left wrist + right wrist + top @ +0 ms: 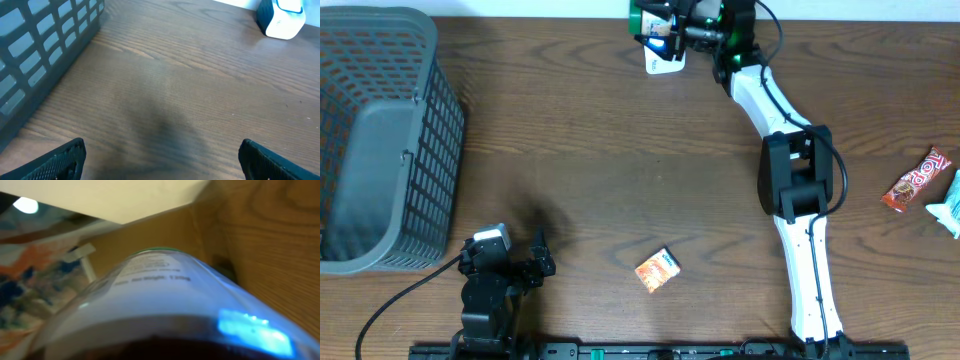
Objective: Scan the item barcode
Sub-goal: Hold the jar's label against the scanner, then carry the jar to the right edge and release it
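Your right gripper (672,30) is at the far edge of the table (620,180), pinching a jar (160,295) and holding it just above the white scanner (282,20). In the wrist view, the jar's curved clear wall and printed label fill the frame, and a patch of blue light lies on its lower side. No barcode is visible in that view.

Expect the jar to be stiff and smooth. It won't give under the fingers, so it could turn or slide if the hold loosens. It looks to have dark contents, so it probably has some weight. If it is glass, a drop onto the table could break it.

The body is the best place to grip it, with the fingers off the label so the printed code stays uncovered. If you need to turn it, roll the wrist slowly.

Your left gripper (505,270) is spread wide and holds nothing. It is low near the basket (380,140), well apart from the jar.
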`<action>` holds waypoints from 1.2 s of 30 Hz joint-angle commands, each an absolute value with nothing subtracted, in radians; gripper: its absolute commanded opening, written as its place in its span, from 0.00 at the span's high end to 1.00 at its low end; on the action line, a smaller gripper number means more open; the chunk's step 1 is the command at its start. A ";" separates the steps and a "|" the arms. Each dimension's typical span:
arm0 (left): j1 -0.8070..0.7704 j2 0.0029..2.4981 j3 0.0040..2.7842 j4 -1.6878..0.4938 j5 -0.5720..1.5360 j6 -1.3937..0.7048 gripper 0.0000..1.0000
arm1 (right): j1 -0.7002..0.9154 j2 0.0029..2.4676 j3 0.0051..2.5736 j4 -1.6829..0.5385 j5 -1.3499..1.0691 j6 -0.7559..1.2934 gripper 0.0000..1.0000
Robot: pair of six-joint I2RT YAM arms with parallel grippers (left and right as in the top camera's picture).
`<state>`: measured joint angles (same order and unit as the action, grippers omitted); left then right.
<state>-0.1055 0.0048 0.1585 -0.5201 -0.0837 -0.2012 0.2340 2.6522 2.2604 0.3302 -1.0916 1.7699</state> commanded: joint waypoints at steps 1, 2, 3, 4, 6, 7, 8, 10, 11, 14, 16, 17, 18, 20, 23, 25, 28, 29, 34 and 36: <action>-0.101 0.004 0.153 -0.524 -0.086 -0.183 0.02 | 0.299 2.478 2.277 0.170 -1.024 1.491 0.67; -0.101 0.004 0.153 -0.524 -0.086 -0.183 0.02 | 0.316 2.445 2.277 0.040 -0.943 1.391 0.67; -0.101 0.004 0.153 -0.524 -0.086 -0.184 0.02 | 0.329 2.419 2.277 -0.064 -0.868 1.317 0.67; -0.101 0.004 0.153 -0.524 -0.086 -0.184 0.02 | 0.343 2.391 2.277 -0.175 -0.774 1.240 0.67; -0.101 0.004 0.153 -0.524 -0.086 -0.183 0.02 | 0.380 2.326 2.277 -0.402 -0.544 1.089 0.67; -0.101 0.004 0.153 -0.524 -0.086 -0.183 0.02 | 0.401 2.293 2.277 -0.505 -0.421 1.024 0.67; -0.101 0.004 0.153 -0.524 -0.086 -0.183 0.02 | 0.419 2.262 2.277 -0.587 -0.317 0.968 0.67; -0.101 0.004 0.153 -0.524 -0.086 -0.183 0.02 | 0.448 2.208 2.277 -0.748 -0.102 0.890 0.62; -0.101 0.004 0.153 -0.524 -0.086 -0.183 0.02 | 0.459 2.181 2.277 -0.831 0.006 0.864 0.58; -0.101 0.004 0.153 -0.524 -0.086 -0.183 0.02 | 0.465 2.128 2.277 -1.076 0.274 0.851 0.54; -0.101 0.004 0.153 -0.524 -0.086 -0.183 0.02 | 0.449 2.112 2.277 -1.216 0.375 0.851 0.55; -0.101 0.004 0.153 -0.524 -0.086 -0.183 0.02 | 0.433 2.111 2.277 -1.300 0.422 0.851 0.56; -0.101 0.004 0.153 -0.524 -0.086 -0.184 0.02 | 0.416 2.111 2.277 -1.372 0.458 0.852 0.57; -0.101 0.004 0.153 -0.524 -0.086 -0.183 0.02 | 0.377 2.121 2.268 -1.475 0.529 0.861 0.59; -0.101 0.004 0.153 -0.524 -0.086 -0.183 0.02 | 0.256 2.126 2.161 -1.532 0.666 0.886 0.57; -0.101 0.004 0.153 -0.524 -0.086 -0.183 0.02 | 0.198 2.127 2.091 -1.497 0.677 0.886 0.57; -0.101 0.004 0.153 -0.524 -0.086 -0.183 0.02 | 0.107 2.127 1.967 -1.417 0.676 0.885 0.54; -0.101 0.004 0.153 -0.524 -0.086 -0.183 0.02 | 0.076 2.127 1.925 -1.388 0.674 0.885 0.52; -0.101 0.004 0.153 -0.524 -0.086 -0.184 0.02 | -0.095 2.127 1.712 -1.235 0.656 0.881 0.52; -0.101 0.004 0.153 -0.524 -0.086 -0.183 0.02 | -0.165 2.127 1.658 -1.187 0.653 0.881 0.53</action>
